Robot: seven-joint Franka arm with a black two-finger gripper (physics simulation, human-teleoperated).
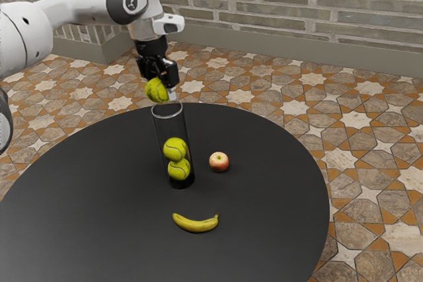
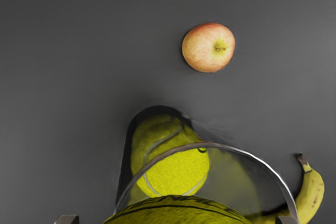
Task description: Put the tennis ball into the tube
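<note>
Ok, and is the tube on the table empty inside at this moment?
No, two tennis balls sit one above the other in the lower part of the clear tube.

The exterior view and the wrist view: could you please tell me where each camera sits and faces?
Exterior view: at the arm's side, above the round black table, looking down across it; the white arm and black claw show.
Wrist view: mounted above the claw, looking down past the held yellow-green tennis ball; two grey fingertips show.
Both share that ball, the clear cylindrical tube, round reddish apple and curved yellow banana.
</note>
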